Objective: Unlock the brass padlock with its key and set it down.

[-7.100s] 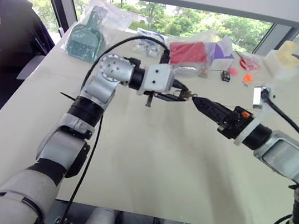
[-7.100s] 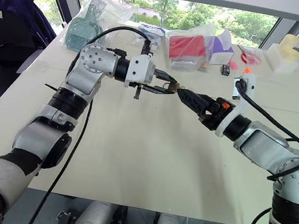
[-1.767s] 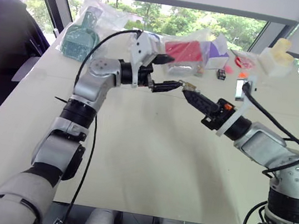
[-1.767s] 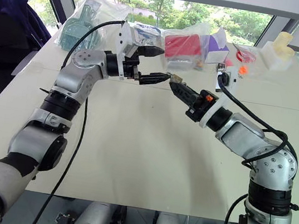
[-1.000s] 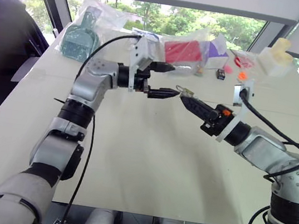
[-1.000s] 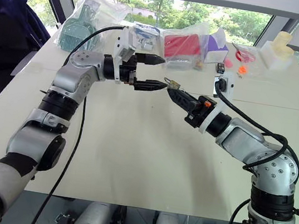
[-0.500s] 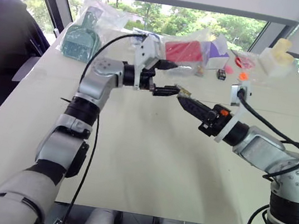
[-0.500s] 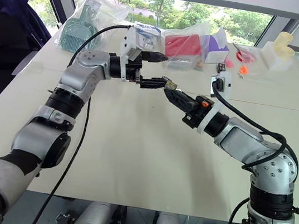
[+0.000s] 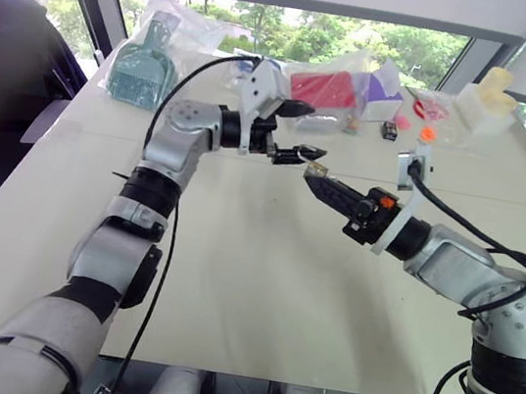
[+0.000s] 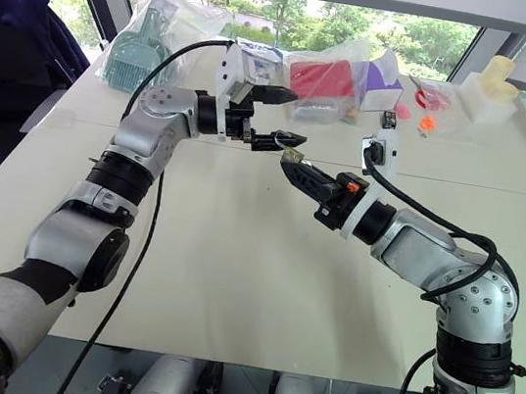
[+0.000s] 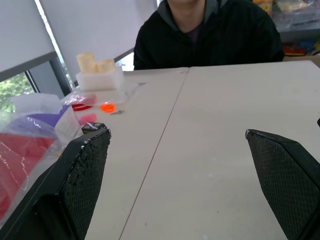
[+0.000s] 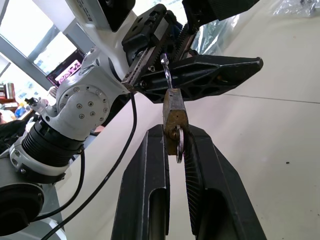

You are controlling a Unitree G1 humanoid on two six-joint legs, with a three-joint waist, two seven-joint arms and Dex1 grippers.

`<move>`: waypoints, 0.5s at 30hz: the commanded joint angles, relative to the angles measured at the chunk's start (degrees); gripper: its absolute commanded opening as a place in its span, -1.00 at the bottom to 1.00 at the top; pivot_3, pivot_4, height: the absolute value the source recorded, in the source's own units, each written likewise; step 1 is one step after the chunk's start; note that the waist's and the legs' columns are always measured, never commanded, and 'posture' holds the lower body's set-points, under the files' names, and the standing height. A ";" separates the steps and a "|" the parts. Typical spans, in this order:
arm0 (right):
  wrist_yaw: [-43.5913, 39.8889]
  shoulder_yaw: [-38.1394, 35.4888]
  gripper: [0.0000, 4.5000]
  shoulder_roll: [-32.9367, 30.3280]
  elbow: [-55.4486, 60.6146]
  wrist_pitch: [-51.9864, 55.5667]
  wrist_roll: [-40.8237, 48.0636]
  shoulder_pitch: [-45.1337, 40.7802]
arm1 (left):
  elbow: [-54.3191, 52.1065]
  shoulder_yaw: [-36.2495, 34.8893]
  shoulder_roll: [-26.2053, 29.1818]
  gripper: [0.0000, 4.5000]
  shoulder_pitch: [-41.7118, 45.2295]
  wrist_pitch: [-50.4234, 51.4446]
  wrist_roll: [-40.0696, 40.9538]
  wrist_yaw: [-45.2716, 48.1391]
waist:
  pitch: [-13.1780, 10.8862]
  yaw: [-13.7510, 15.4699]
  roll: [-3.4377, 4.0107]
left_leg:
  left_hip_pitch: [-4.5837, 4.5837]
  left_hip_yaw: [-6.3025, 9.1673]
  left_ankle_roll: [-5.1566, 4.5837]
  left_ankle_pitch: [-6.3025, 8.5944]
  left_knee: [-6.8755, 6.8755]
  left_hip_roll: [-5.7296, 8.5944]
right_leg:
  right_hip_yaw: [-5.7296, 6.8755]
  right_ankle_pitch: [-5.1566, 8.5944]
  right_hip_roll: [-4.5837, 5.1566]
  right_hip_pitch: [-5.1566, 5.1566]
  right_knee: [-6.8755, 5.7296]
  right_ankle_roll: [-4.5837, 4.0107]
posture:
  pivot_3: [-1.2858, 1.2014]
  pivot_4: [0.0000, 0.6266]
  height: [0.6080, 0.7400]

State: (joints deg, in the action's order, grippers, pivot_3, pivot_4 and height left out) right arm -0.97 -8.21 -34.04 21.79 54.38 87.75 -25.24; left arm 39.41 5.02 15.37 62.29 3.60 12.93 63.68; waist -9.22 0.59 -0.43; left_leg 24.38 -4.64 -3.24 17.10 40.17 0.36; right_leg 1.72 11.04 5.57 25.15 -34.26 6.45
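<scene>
1. Brass-yellow and tiny, the metal padlock (image 12: 175, 116) with its thin silvery U-shaped shackle (image 12: 165, 71) stands upright at the tips of the right gripper (image 12: 176, 145), held above the pale tabletop (image 9: 261, 276).
2. The right gripper's two black fingers (image 12: 150, 165) are clenched on the lower part of the padlock's body, and a flat silvery key (image 12: 179, 146) sticks out of the padlock's lower end between the fingers.
3. In the head views the right gripper (image 9: 311, 180) reaches level across the table, with the padlock a small glint at its tip.
4. The left gripper (image 9: 304, 132) is released, its two black fingers spread wide apart; one finger (image 12: 210, 75) lies just behind the shackle in the right wrist view, and whether it touches cannot be told.
5. Beyond the grippers, along the table's window edge, lie a red item in a clear plastic bag (image 9: 324, 91), a teal plastic scoop in a bag (image 9: 143, 70), a small black box (image 9: 389, 131) and a white container (image 9: 485, 103).
6. The left wrist view shows a person in a dark top (image 11: 210, 35) seated at the table's far side.
</scene>
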 commanded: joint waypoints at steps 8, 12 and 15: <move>-3.81 2.73 -0.99 -3.16 -19.24 12.57 0.71 -0.41 | -32.96 -0.48 12.39 0.99 -19.86 26.01 9.02 4.81 | -0.01 -0.58 0.02 | 0.03 -0.01 0.05 -0.03 -0.06 -0.03 | -0.04 0.00 0.06 0.05 -0.01 -0.02 | 0.03 -0.52 1.00; -10.36 5.53 -0.99 -3.02 -28.49 17.33 -4.89 -5.58 | -46.20 -1.00 16.26 0.99 -26.39 35.79 13.84 3.35 | 0.00 -0.85 0.03 | 0.01 0.01 0.08 -0.04 -0.03 -0.02 | -0.05 0.11 0.11 0.03 0.01 -0.22 | 0.03 -0.52 1.00; -15.21 6.80 -0.99 -3.25 -32.27 19.54 -9.39 -7.74 | -50.49 -1.03 17.40 0.99 -28.49 38.20 15.02 1.33 | 0.00 -0.92 0.04 | -0.01 0.08 0.11 -0.05 -0.04 -0.02 | -0.04 0.13 0.14 0.01 0.01 -0.26 | 0.03 -0.52 1.00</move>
State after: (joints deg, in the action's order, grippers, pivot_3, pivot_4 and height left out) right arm -13.10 -1.46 -36.81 -9.72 72.62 80.32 -32.09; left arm -7.93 5.09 32.39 33.68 40.61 26.39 66.09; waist -9.22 -0.33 -0.39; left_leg 24.37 -4.56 -3.12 17.05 40.12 0.34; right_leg 1.69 11.17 5.68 25.17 -34.26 6.19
